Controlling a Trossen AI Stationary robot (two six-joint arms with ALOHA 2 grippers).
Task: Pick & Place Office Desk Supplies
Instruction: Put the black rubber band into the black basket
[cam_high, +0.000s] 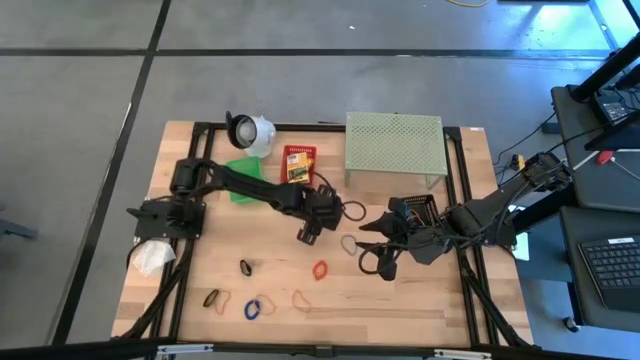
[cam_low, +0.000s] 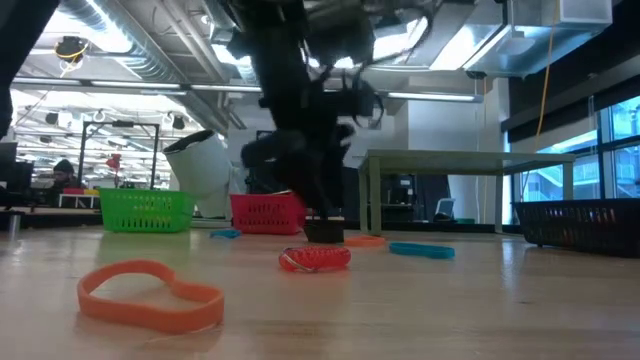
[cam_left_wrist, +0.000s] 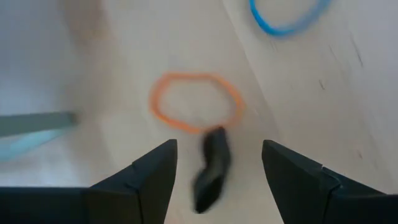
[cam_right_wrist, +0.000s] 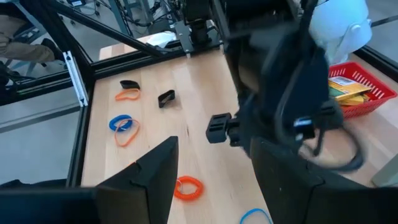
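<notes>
Black band (cam_left_wrist: 211, 168) between open left pincer (cam_left_wrist: 214, 171) fingers, on table (cam_left_wrist: 323, 106)

Left pincer (cam_high: 307, 236) mid-table, pointing down, fingers (cam_left_wrist: 152, 180) partly open. Right pincer (cam_high: 372, 247) near it, raised well above the table, fingers parted, nothing between.

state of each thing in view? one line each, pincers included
Left pincer: open, above the table centre.
Right pincer: open, empty, over the table's right part.
Small black band: loose between the left fingers, ungripped.
Red plastic basket: holds yellow-and-green crayon boxes.
Green plastic basket: contents hidden by the arm.
Red coiled band: flat on the wood.
</notes>
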